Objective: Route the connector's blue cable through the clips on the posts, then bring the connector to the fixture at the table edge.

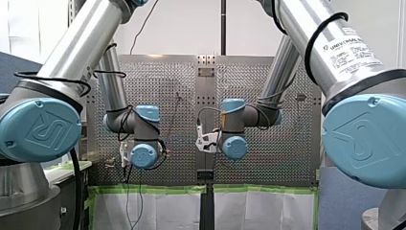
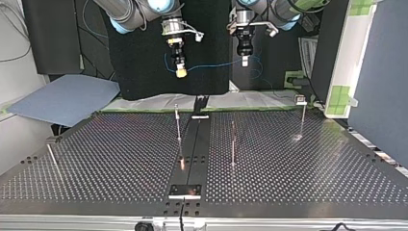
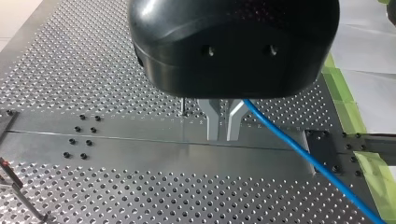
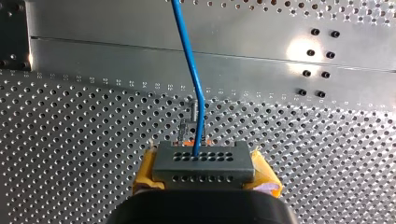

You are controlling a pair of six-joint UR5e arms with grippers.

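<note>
My right gripper point(image 4: 203, 179) is shut on the grey connector point(image 4: 204, 161), gripped between its yellow pads point(image 4: 267, 179). The blue cable point(image 4: 189, 56) leaves the connector's face and runs ahead over the perforated table. My left gripper point(image 3: 223, 127) is open beside the blue cable point(image 3: 299, 149), which trails away from its metal fingers point(image 3: 212, 122) to one side. In the top view both grippers hang high above the far edge of the table, my right gripper point(image 2: 181, 71) at the left and my left gripper point(image 2: 245, 58) at the right, with the blue cable point(image 2: 211, 65) sagging between them.
Thin posts stand on the table: one point(image 2: 178, 122) left of the centre rail, one point(image 2: 233, 144) right of it, and one point(image 2: 302, 118) with a clip on top at the far right. A small plate point(image 2: 185, 191) sits at the near end of the rail. A slanted rod point(image 2: 53, 161) stands at the left.
</note>
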